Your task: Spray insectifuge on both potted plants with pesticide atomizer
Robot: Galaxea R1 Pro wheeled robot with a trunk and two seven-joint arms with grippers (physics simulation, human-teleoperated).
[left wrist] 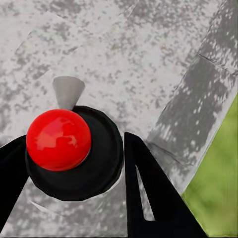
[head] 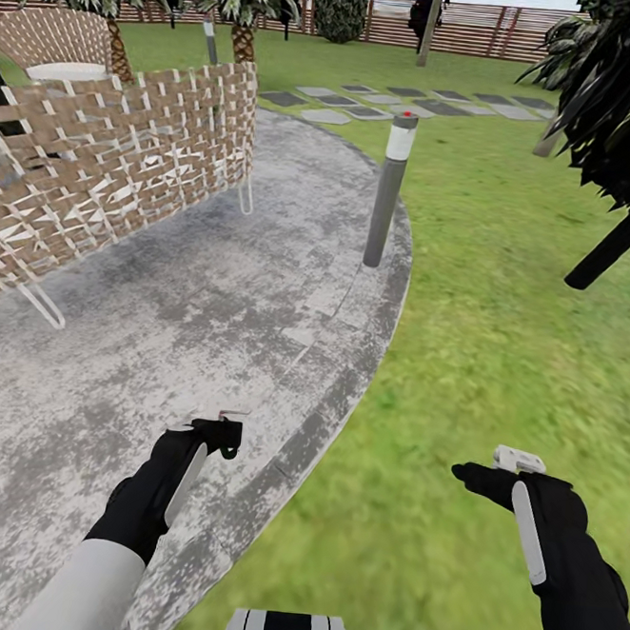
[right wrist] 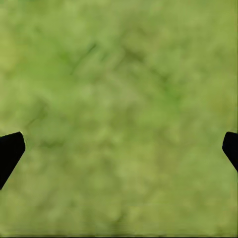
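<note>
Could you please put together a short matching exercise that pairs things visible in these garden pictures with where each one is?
Things:
1. bollard post
2. wicker chair
3. stepping stones
4. right claw

Places:
A. hanging over the grass
B. lying in the lawn, far ahead near the fence
C. standing at the curved edge of the paving
D. on the paving, at the head view's left

Pairs: 1-C, 2-D, 3-B, 4-A
</note>
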